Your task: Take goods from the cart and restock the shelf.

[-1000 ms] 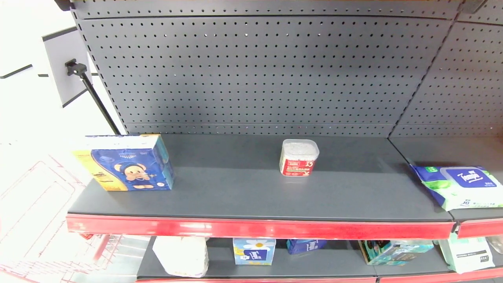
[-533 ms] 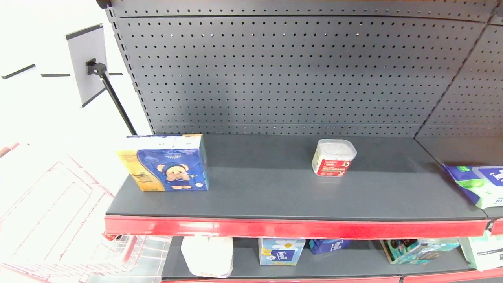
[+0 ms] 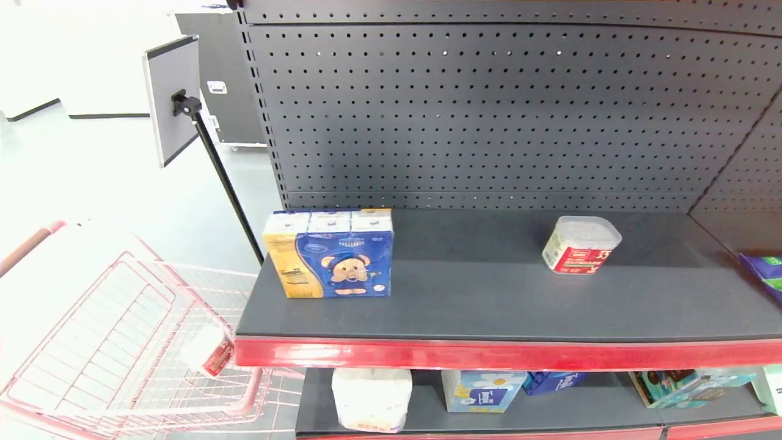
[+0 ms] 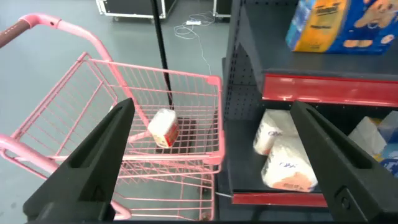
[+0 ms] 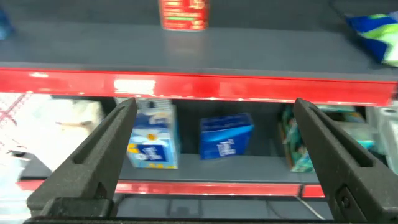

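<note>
A pink wire cart (image 3: 110, 318) stands left of the shelf, and one small white tub with a red label (image 3: 211, 353) lies inside it. My left gripper (image 4: 211, 104) is open and points forward towards the cart (image 4: 155, 81), with the tub (image 4: 163, 127) below and between its fingers. On the dark shelf board (image 3: 489, 299) sit a blue tissue pack with a bear (image 3: 330, 253) and a matching red-labelled tub (image 3: 580, 244). My right gripper (image 5: 214, 101) is open and empty in front of the shelf's red edge (image 5: 199, 84), below the tub (image 5: 185, 14).
A sign on a black pole (image 3: 174, 98) stands between the cart and the shelf. Wet wipes (image 3: 763, 272) lie at the shelf's right end. The lower shelf holds a white roll pack (image 3: 371, 397), a tissue box (image 3: 482, 391) and blue packs (image 3: 553, 382).
I have moved to the left, so the whole picture shifted right and the cart with its tub came into view. The goods on the shelf have not moved.
</note>
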Available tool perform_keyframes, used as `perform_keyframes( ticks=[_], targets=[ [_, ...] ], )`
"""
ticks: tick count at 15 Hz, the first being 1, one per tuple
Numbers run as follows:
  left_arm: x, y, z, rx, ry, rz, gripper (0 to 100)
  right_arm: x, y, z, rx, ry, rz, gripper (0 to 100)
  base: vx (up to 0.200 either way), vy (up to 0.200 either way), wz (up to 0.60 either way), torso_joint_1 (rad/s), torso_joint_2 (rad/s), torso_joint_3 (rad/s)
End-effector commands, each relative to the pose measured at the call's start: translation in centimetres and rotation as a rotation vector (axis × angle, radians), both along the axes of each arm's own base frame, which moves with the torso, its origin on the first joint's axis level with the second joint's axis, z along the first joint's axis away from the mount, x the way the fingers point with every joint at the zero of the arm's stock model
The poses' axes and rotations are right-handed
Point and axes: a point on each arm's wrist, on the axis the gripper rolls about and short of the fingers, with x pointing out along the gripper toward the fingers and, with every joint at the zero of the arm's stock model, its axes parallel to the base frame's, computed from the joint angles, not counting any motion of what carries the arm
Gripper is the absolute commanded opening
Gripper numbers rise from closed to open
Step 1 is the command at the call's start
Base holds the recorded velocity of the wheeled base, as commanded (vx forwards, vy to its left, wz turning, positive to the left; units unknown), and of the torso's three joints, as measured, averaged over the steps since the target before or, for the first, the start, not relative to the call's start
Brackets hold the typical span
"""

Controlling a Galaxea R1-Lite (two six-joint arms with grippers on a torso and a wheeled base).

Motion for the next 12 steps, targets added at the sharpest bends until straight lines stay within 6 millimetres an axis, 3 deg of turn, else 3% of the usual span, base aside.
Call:
perform_keyframes(
  ticks=[1, 12],
  targets=[
    [0.00, 0.00, 0.01, -0.001, -0.001, 0.001, 100, 0.01, 0.00, -0.01, 0.000, 0.002, 0.000, 100, 0.000, 0.200, 0.00, 0.002, 0.01, 0.002],
    [0.00, 0.00, 0.00, 0.000, 0.001, 0.001, 100, 0.01, 0.00, 0.01, -0.002, 0.000, 0.001, 100, 0.000, 0.200, 0.00, 0.003, 0.00, 0.002]
  ],
)
